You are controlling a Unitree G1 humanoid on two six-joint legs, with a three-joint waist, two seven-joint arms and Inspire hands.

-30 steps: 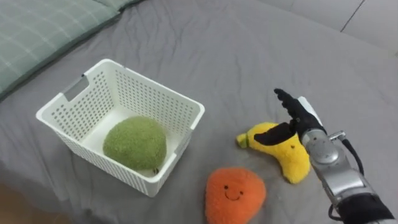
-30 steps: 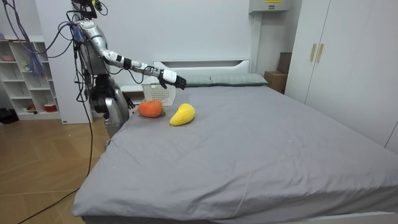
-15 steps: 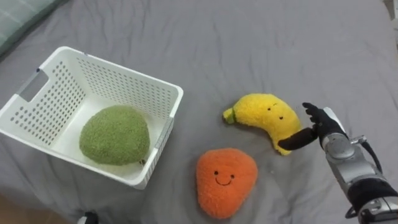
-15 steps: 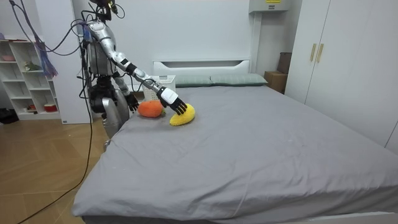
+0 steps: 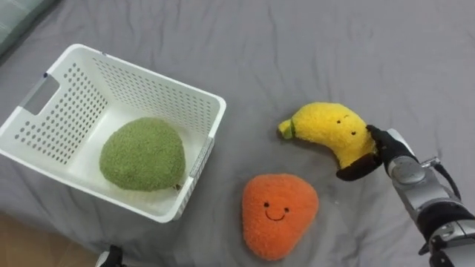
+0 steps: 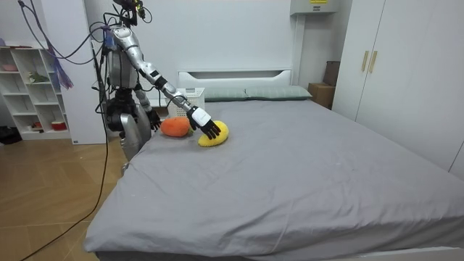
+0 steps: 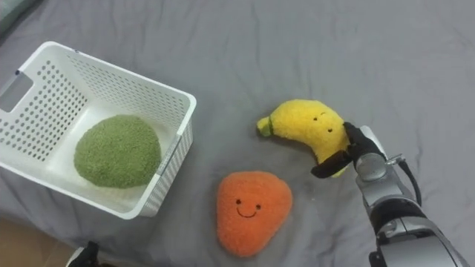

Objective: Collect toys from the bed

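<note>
R hand [image 5: 387, 154] is touching banana plush [image 5: 330, 132] at its 4 o'clock end. Prob. light & squashy; thick mid-body is looking grippier.

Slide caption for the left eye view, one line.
Right robot hand touches the yellow banana plush; orange plush beside it, green plush in the white basket.
</note>
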